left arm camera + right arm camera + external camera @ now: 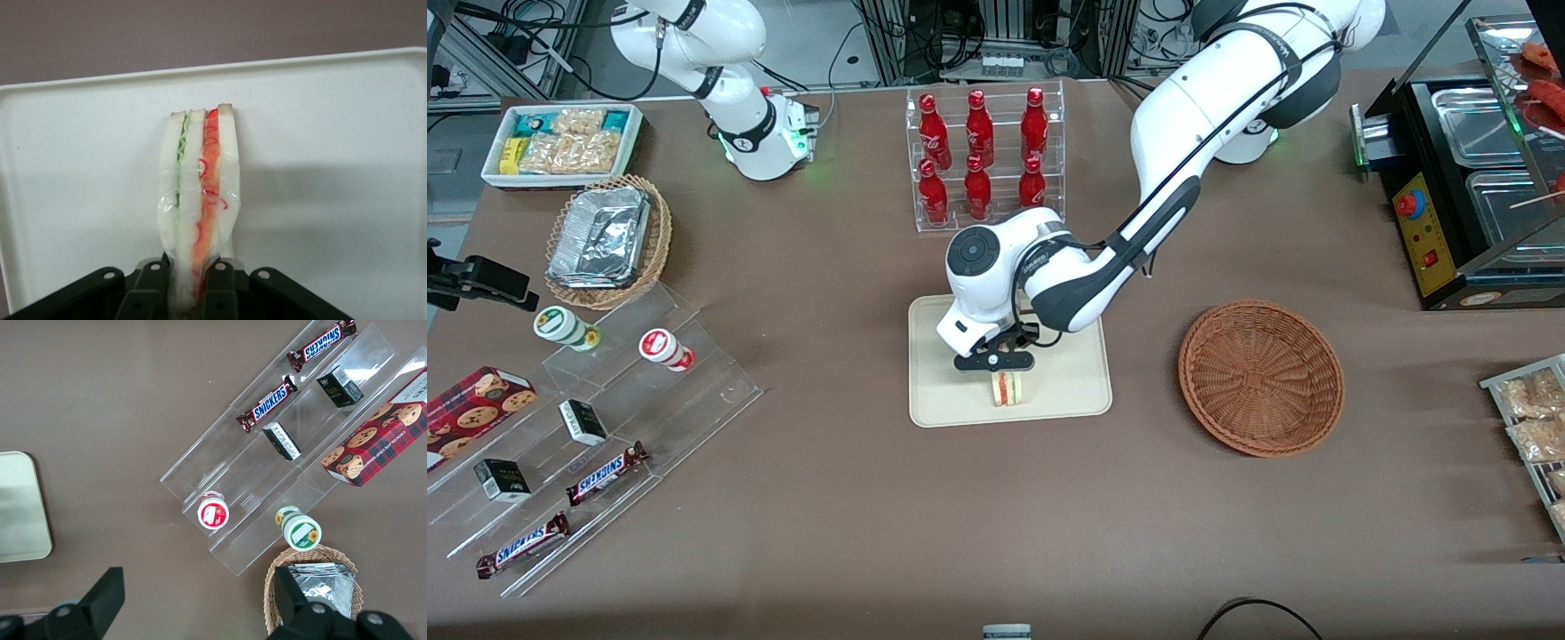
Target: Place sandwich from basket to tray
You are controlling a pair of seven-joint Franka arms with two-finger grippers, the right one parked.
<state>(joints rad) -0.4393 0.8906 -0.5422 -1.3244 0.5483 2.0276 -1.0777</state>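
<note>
The gripper (997, 366) hangs over the tray (951, 400), its fingers (223, 287) clamped on the sandwich (1007, 389). The sandwich stands on edge on the tray, near the tray's rim closest to the front camera, its red and green filling layers showing. The basket (1261, 377) sits on the worktop (854, 498) beside the tray, toward the working arm's end, with nothing in it.

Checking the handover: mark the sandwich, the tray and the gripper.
sandwich (199, 187), left wrist view, middle bread layer.
tray (1067, 391), front view, bare floor beside the sandwich.
gripper (1000, 366), front view, between fingertips gripping the sandwich.
</note>
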